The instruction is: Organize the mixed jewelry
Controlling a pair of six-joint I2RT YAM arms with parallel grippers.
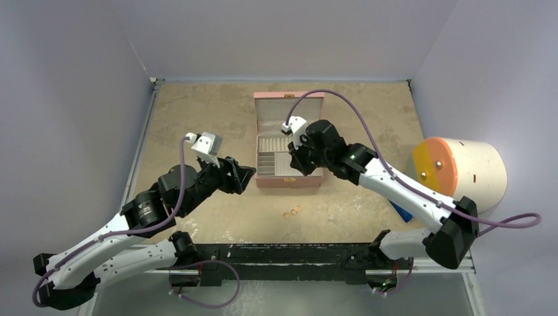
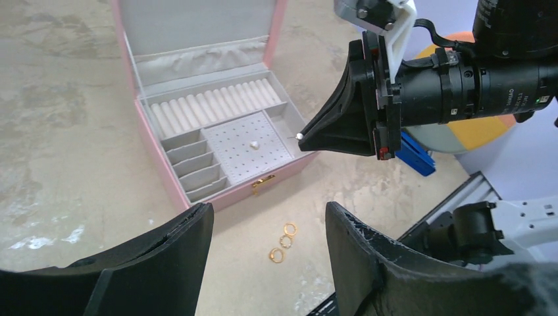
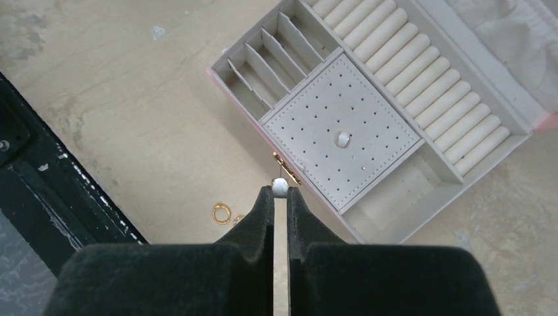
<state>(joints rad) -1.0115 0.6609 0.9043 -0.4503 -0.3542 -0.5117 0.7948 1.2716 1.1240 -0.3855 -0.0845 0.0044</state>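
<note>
Beige table carries an open pink jewelry box. Right gripper, clamped on a pearl stud over the box's front edge, likely must next seat it in the perforated panel. Left gripper gapes empty; gold rings lie toward the table's near edge.

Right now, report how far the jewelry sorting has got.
Done: one stud sits on the box's dotted pad. In hand: the right claw is shut on a second stud, near the box's front edge. Left: three gold rings lie on the table before the box; the left claw is open, empty.
</note>
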